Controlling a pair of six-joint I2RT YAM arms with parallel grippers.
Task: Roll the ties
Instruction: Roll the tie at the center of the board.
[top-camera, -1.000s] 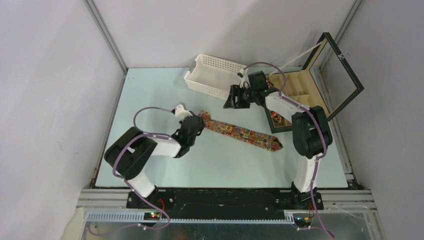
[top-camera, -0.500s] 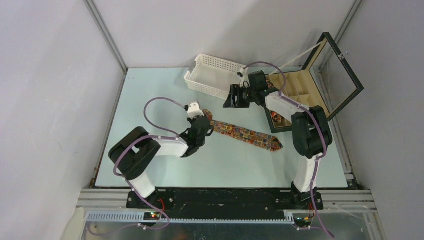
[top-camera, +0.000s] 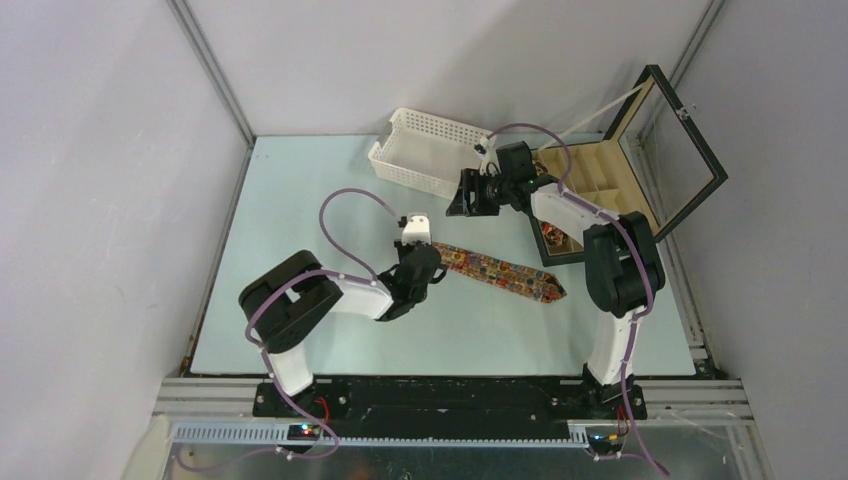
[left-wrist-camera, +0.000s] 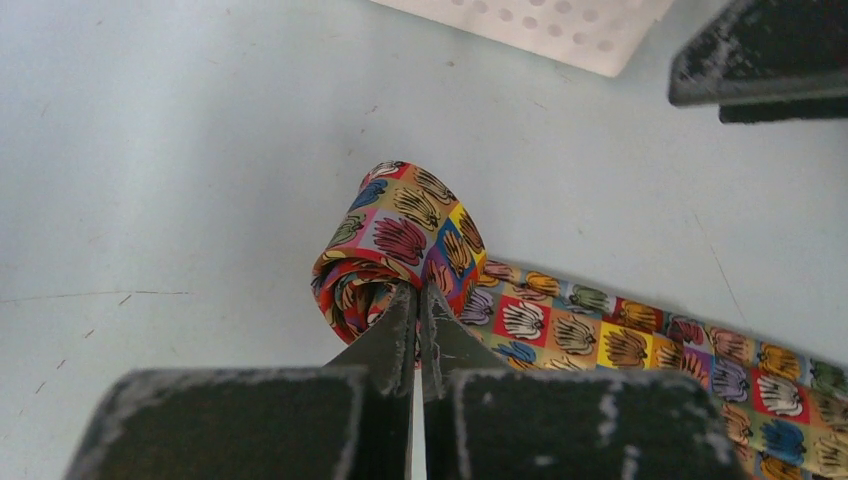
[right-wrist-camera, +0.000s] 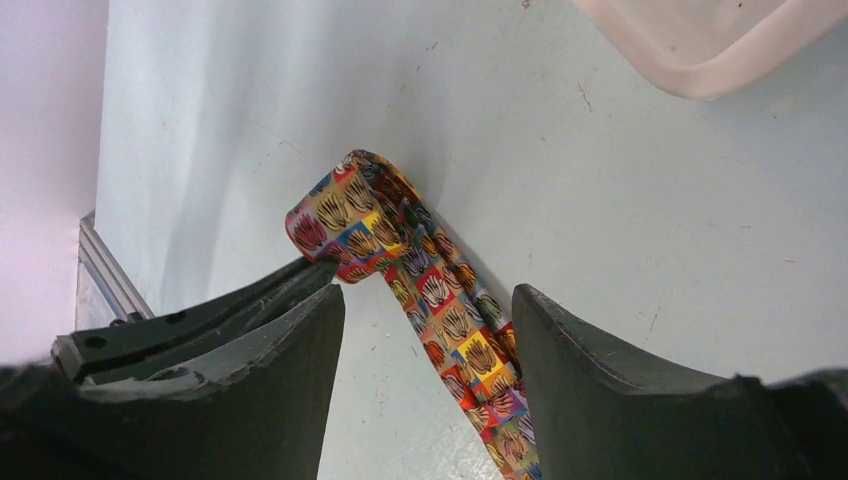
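My left gripper (left-wrist-camera: 417, 300) is pinched shut on the coiled end of the tie (left-wrist-camera: 400, 235) so the roll holds; the right gripper (right-wrist-camera: 428, 300) hangs open, empty.

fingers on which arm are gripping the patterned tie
The left arm's fingers, shut on the coiled end of the multicoloured patterned fabric tie; the right arm's fingers stand open, holding nothing.

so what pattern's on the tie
The tie: multicoloured squares with dark scribbled motifs, best in left wrist view.
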